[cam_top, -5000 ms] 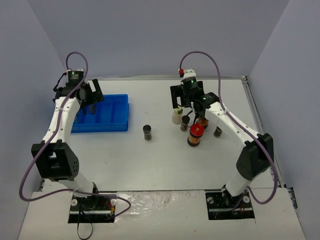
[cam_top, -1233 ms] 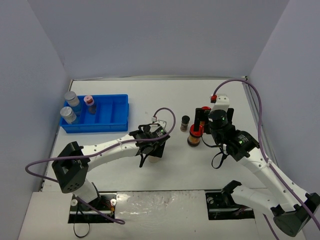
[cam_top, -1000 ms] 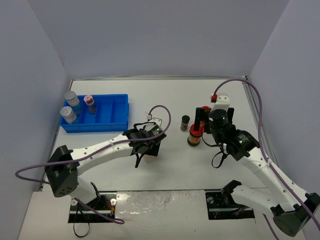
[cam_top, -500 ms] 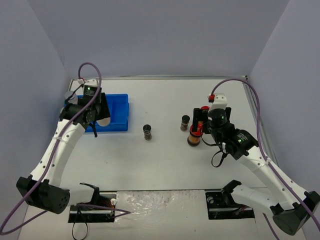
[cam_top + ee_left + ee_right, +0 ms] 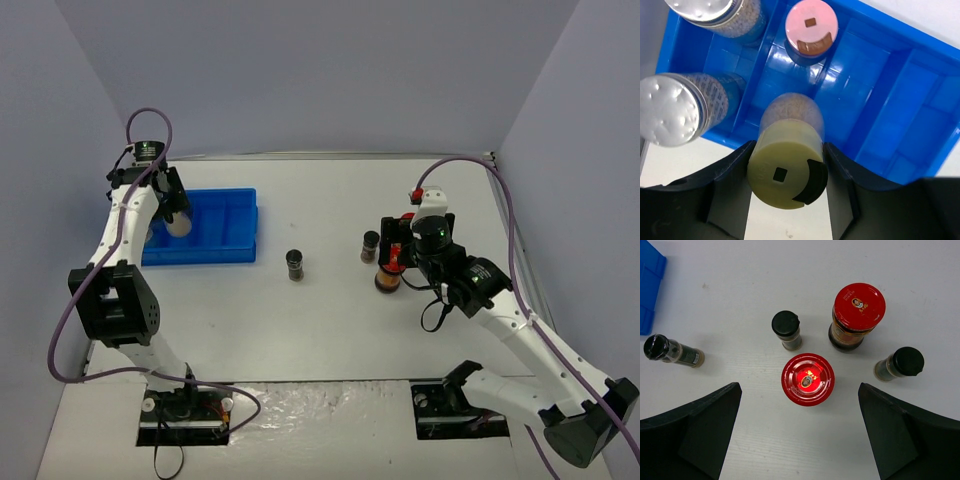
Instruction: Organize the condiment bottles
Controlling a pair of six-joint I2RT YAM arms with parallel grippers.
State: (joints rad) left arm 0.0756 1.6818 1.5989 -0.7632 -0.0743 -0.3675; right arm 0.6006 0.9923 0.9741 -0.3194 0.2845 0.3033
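My left gripper [image 5: 176, 218] is shut on the yellow-green-capped jar [image 5: 787, 172] and holds it over the blue bin [image 5: 880, 90]. Two silver-lidded jars [image 5: 672, 115] [image 5: 707, 7] and the pink-capped jar [image 5: 811, 25] stand in the bin's left compartments. My right gripper [image 5: 799, 390] is open and hovers above a red-lidded jar [image 5: 807, 379]; a second red-lidded jar [image 5: 859, 305] stands behind it. Black-capped jars stand at left [image 5: 659, 347], at centre [image 5: 786, 324] and at right [image 5: 906, 361]. In the top view the arms hide the silver-lidded jars and the right black-capped jar.
The blue bin [image 5: 225, 235] sits at the table's far left, its right compartments holding nothing. One black-capped jar [image 5: 294, 263] stands alone mid-table. The grey walls close in on the left, back and right. The arm bases sit at the near edge.
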